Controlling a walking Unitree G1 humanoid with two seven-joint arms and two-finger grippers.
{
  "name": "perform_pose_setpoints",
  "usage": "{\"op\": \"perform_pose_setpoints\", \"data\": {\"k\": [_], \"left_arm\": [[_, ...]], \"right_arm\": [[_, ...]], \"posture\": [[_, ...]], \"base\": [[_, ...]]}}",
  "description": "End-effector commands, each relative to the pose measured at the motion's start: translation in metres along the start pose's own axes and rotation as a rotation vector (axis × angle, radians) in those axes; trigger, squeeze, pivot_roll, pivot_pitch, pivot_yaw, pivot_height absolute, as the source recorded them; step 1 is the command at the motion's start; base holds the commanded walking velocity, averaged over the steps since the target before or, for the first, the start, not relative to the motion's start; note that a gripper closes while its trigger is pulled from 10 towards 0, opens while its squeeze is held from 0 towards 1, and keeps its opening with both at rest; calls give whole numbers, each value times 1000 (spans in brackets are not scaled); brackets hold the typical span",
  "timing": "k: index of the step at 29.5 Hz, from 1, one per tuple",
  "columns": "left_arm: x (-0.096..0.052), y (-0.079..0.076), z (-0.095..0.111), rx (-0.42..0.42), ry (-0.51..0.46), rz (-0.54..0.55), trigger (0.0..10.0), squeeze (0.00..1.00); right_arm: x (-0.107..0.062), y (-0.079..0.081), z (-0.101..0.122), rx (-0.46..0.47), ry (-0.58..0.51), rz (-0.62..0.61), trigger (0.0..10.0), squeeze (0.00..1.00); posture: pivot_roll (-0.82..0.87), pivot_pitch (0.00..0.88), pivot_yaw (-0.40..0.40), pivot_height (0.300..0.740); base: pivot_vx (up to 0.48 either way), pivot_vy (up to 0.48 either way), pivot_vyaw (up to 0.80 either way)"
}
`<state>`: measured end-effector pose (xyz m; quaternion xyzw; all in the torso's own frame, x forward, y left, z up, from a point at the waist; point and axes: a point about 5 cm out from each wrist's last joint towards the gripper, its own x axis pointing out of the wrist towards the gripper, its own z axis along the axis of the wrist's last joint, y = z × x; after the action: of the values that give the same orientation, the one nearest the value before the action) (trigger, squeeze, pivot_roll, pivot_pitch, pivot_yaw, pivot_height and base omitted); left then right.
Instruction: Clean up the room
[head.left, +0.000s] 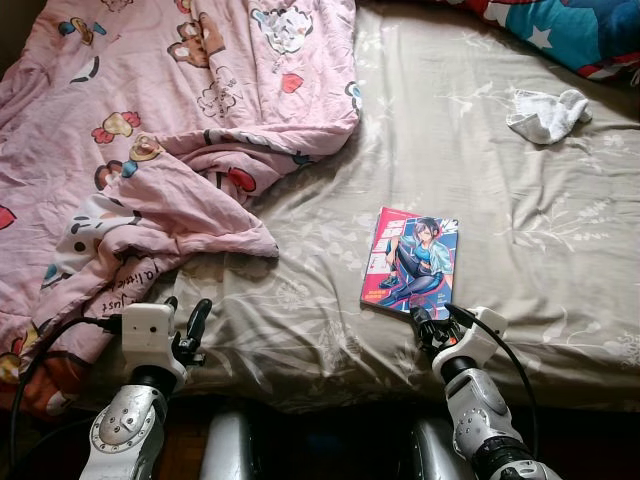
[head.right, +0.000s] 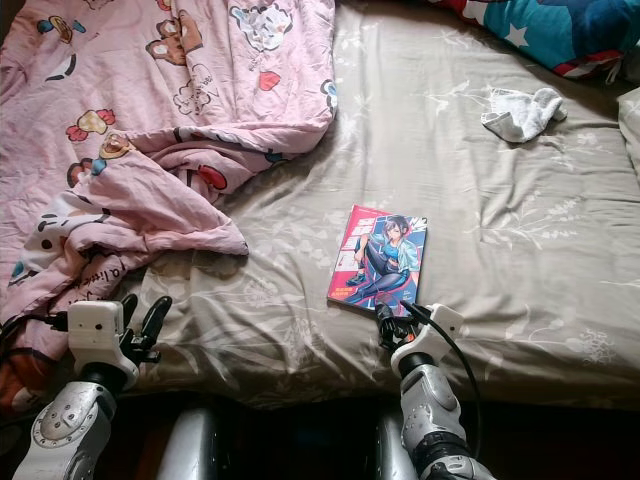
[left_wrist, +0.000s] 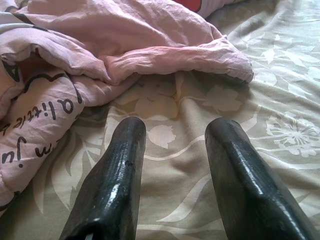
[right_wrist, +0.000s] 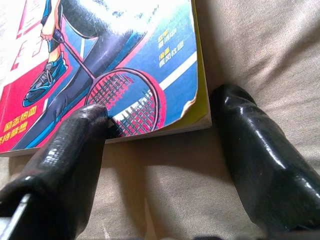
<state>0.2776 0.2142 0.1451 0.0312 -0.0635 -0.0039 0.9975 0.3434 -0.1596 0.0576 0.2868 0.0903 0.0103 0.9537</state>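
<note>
Right now my right gripper (right_wrist: 160, 125) sits at the near edge of the bed (head.left: 500, 180), fingers spread wide, nothing held. Near corner of the comic book (head.left: 413, 260) lies between the two fingers. In the right wrist view one finger (right_wrist: 75, 150) overlaps the book's near edge by the racket drawing; cannot tell if it touches the cover. The other finger (right_wrist: 255, 145) is just beside the book's corner, apart from it, over the sheet.

My left gripper (left_wrist: 172, 175) is also at the near edge, well apart from the right one. Fingers open, holding nothing, over bare floral sheet. The crumpled hem of the pink blanket (head.left: 150, 130) lies just ahead of the tips, not touching them.

Book lies flat, cover up, mid-bed toward the near side, slightly rotated. Cover shows a drawn figure on red and blue.

Pink blanket with cartoon prints is bunched across the left half of the bed, reaching to the far side.

Farther back on the right: a small white cloth (head.left: 547, 114), crumpled on the sheet, well apart from the book. Beyond it, at the far right corner, a blue-and-red pillow (head.left: 570, 30) with a white star.
</note>
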Motion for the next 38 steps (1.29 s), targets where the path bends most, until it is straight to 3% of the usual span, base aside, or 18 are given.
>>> {"op": "perform_pose_setpoints", "data": {"k": [1,10,15,32,33,34,38], "left_arm": [[-6,0,-5,1,25,8,10000,0],[-7,1,-4,3,25,6,10000,0],[-7,2,-5,7,33,3,10000,0],[-6,1,-5,24,36,-6,10000,0],[-6,1,-5,24,36,-6,10000,0],[-6,1,-6,25,36,-6,10000,0],[-4,1,-6,25,35,-7,10000,0]], "right_arm": [[-20,-14,-46,81,182,-79,10000,0],[-24,-13,-55,186,218,-56,10000,0],[-21,5,-62,302,261,68,10000,0],[-19,26,-67,334,323,218,10000,0],[-19,27,-66,335,321,228,3059,0],[-18,29,-65,340,318,243,0,0],[-18,30,-64,331,318,264,0,0]], "posture": [[211,486,-10,583],[217,481,-4,583],[222,486,2,583],[225,480,5,583],[225,477,5,583],[224,475,4,583],[221,471,4,583]], "base": [[0,0,0],[0,0,0],[0,0,0],[0,0,0],[0,0,0],[0,0,0],[0,0,0]]}}
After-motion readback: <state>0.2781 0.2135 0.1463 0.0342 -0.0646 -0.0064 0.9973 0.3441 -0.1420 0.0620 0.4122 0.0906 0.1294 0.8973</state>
